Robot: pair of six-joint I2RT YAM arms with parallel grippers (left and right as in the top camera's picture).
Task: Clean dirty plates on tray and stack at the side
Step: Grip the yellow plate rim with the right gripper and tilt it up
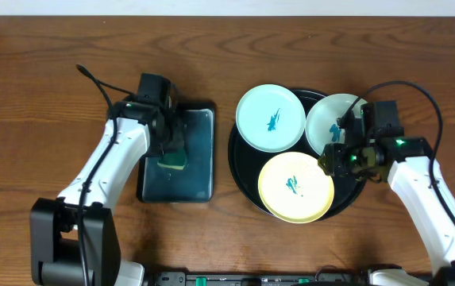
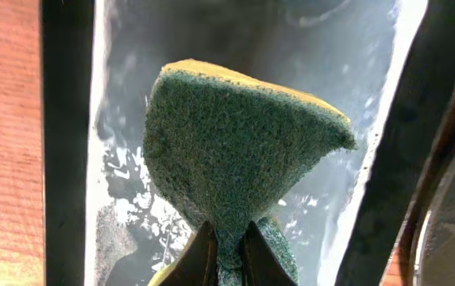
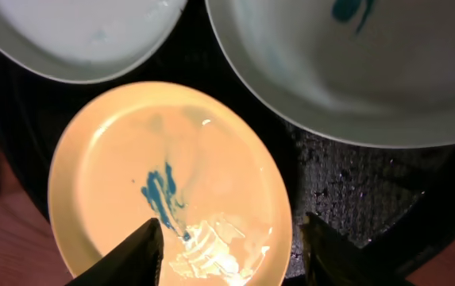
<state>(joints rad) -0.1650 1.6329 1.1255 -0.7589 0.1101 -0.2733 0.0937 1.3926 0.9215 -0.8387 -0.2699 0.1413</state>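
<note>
- Arms [image 1: 104, 171] rise nearest the overhead lens, one each side.
- Round black tray [image 1: 245, 171] holds all three plates [image 1: 270, 118], none stacked yet.
- Yellow plate [image 1: 296, 187], teal-smeared, lies at its front; right gripper [image 3: 231, 254], jaws apart, straddles its rim, probably to lift it.
- Sponge [image 2: 235, 159] sits pinched in left gripper [image 2: 227, 258], ready for scrubbing.

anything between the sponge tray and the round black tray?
No. Only a narrow bare strip of table separates the sponge tray and the black tray, as the overhead view shows.
</note>
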